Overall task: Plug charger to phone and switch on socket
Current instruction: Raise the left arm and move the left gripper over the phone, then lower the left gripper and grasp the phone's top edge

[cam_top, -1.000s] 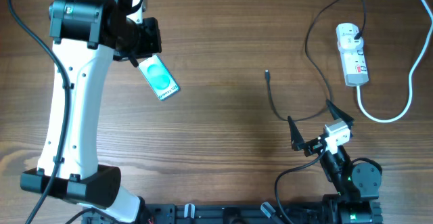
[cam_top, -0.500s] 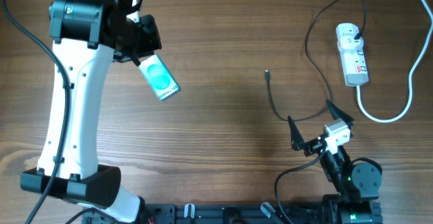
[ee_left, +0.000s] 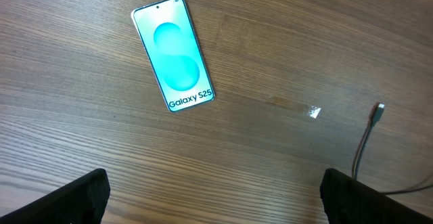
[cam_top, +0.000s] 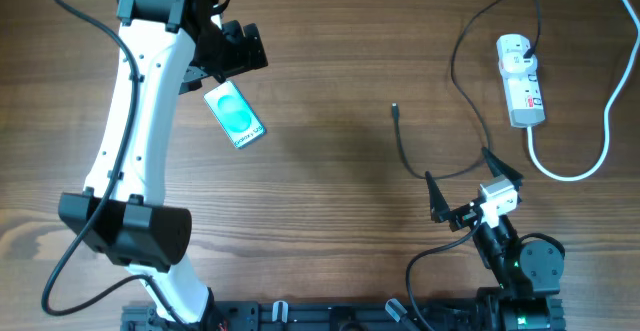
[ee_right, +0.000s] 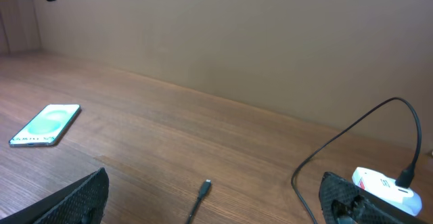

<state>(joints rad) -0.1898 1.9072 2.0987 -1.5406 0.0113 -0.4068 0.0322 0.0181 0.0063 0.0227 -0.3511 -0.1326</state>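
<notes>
**Left gripper** (ee_left: 213, 191): jaws spread wide, nothing between them. It hangs over the far left part of the table (cam_top: 330, 221).

**Phone** (cam_top: 235, 116): lies flat and screen up on the bare wood, set at a slant. It is just beside the left gripper, on the side toward the near edge, and apart from both fingers. In the left wrist view it sits ahead of the open jaws, and the turquoise screen reads "Galaxy S25".

**Right gripper** (cam_top: 458, 171): jaws spread wide, gripping nothing. It is well above the middle right part of the table.

**Charger** (ee_left: 367, 139): thin black cable.
- Its connector tip (cam_top: 395, 109) lies loose around the middle of the table, well apart from the phone and between the two grippers.
- From the tip the cable curves toward the near edge and passes below the right gripper's fingers. It does not touch them.
- It then loops toward the far edge and ends at the socket.

**Socket** (cam_top: 522, 81): white power strip with red switch marks, near the far right corner and well apart from both grippers.

**Thick white cord** (cam_top: 606, 131): leaves the socket's near end and bends back along the right edge.
</notes>
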